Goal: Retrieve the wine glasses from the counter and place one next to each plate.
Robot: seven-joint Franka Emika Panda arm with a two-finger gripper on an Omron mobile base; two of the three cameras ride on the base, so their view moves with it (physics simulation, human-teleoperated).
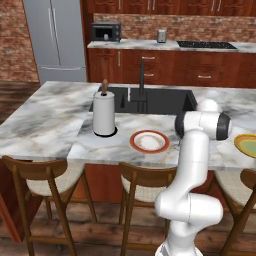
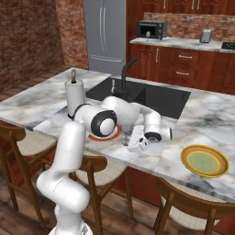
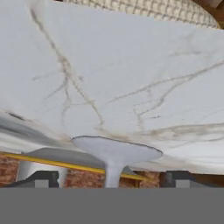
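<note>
One wine glass (image 3: 116,151) shows in the hand view as a round grey foot and thin stem standing on the marble island top (image 3: 131,65); the view is rolled upside down. My gripper (image 3: 109,179) is open, its two dark fingertips (image 3: 41,179) wide apart on either side of the stem and not touching it. In the right base view the gripper (image 2: 139,146) lies low over the island, just right of the orange-red plate (image 2: 104,136), which the arm partly hides. The yellow plate (image 2: 204,160) sits further right. The orange-red plate (image 1: 149,141) and yellow plate (image 1: 247,145) both lie near the island's front edge.
A paper towel roll (image 1: 104,112) stands left of the orange-red plate, in front of the black sink (image 1: 150,100) and its faucet. Wooden stools (image 1: 142,180) line the island's near side. The back counter (image 1: 150,45) carries a microwave (image 1: 106,32) and a toaster (image 1: 161,35).
</note>
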